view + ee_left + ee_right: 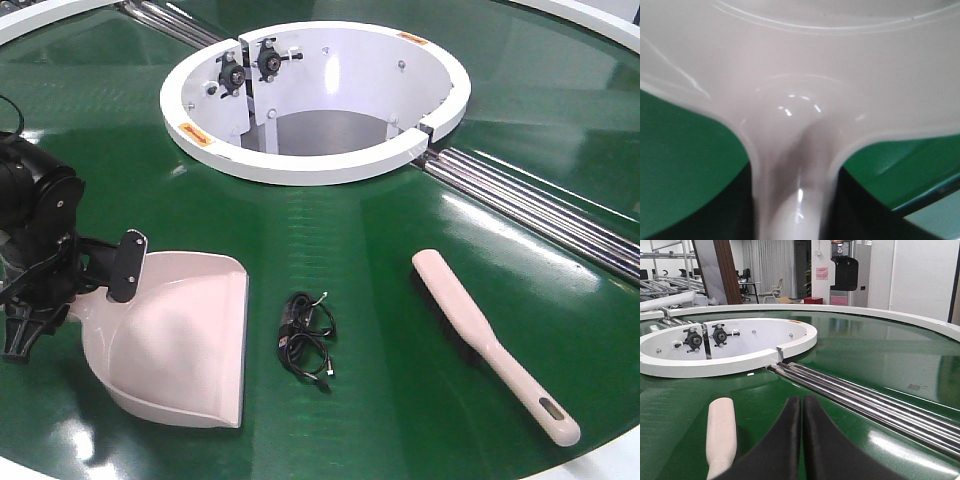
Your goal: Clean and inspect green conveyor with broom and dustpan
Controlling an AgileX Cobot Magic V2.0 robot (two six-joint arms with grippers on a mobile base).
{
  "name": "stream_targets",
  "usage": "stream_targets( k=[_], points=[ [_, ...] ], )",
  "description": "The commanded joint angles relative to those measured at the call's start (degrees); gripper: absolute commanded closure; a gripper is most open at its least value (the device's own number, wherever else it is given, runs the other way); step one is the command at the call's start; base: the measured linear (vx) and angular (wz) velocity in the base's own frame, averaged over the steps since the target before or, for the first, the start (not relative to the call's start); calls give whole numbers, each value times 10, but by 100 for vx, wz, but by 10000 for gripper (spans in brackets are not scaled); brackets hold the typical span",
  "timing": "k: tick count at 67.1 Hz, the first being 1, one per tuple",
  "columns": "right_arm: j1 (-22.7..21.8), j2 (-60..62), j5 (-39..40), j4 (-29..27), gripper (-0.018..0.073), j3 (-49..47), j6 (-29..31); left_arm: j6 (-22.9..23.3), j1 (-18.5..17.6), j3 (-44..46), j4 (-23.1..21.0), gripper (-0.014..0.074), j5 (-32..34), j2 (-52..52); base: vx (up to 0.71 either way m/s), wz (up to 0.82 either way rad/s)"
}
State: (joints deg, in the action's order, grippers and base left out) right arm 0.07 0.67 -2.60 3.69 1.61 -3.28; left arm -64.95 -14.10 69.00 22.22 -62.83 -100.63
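Pink dustpan (185,340) is clamped in our left claw (792,215); our right claw (802,440), pressed together, is held still, clear of the broom (721,435).

You've got the green conveyor (360,230) carrying everything: glossy dark belt w/ a white hub ring (300,165) at centre-back and silver roller strips (530,205) running out to the right. Three items lie on the belt, front area. L to R: dustpan (190,350), mouth toward the middle; small black cable bundle (305,335) just beside that mouth, not touching; broom (480,335) further right, diagonal, slotted handle end toward the front edge.
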Motion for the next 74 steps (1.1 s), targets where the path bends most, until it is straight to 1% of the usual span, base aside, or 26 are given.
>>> stream_targets(
  k=[1,20,32,38,55,74],
  points=[
    [-5,6,40,6,568,1,1,-8,-10,14,4,604,-9,21,0,0],
    [-5,6,41,6,568,1,1,-5,-10,14,10,604,7,21,0,0],
    [-5,6,41,6,568,1,1,39,-19,14,30,604,-1,1,0,0],
    [-5,6,41,6,568,1,1,39,-27,14,41,604,-12,-8,0,0],
    [-5,6,41,6,568,1,1,39,-27,14,35,604,-18,-11,0,0],
    [-5,6,41,6,568,1,1,39,-27,14,35,604,-58,-10,0,0]
  ],
)
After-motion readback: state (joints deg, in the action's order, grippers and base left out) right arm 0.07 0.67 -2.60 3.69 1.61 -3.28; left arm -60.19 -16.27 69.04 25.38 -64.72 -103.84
